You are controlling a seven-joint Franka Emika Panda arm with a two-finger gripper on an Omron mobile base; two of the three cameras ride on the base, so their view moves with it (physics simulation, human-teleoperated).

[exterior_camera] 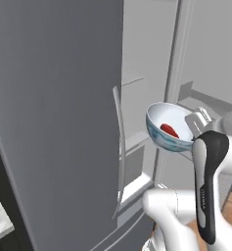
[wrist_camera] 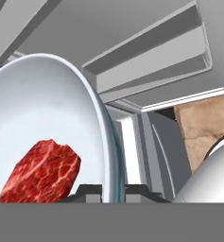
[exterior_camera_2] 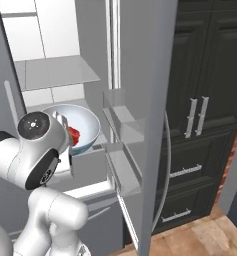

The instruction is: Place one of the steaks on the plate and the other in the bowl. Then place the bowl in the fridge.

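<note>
The pale blue-grey bowl [exterior_camera: 167, 128] [exterior_camera_2: 87, 125] [wrist_camera: 47, 108] hangs tilted in the air in front of the open fridge [exterior_camera: 54, 98] [exterior_camera_2: 60, 72], level with a white inner shelf. A bright red steak [exterior_camera: 169, 130] [exterior_camera_2: 74, 135] [wrist_camera: 40, 170] lies inside the bowl. My gripper [exterior_camera: 198, 125] [exterior_camera_2: 65, 124] [wrist_camera: 113, 191] is shut on the bowl's rim, one finger inside and one outside. The plate is out of view.
The fridge's left door fills the left of the left base view, with its long handle [exterior_camera: 120, 147]. The right door with clear bins [exterior_camera_2: 122, 120] stands open close to the bowl's right. Dark cabinets [exterior_camera_2: 200, 115] and a wood floor [exterior_camera_2: 190, 240] lie beyond.
</note>
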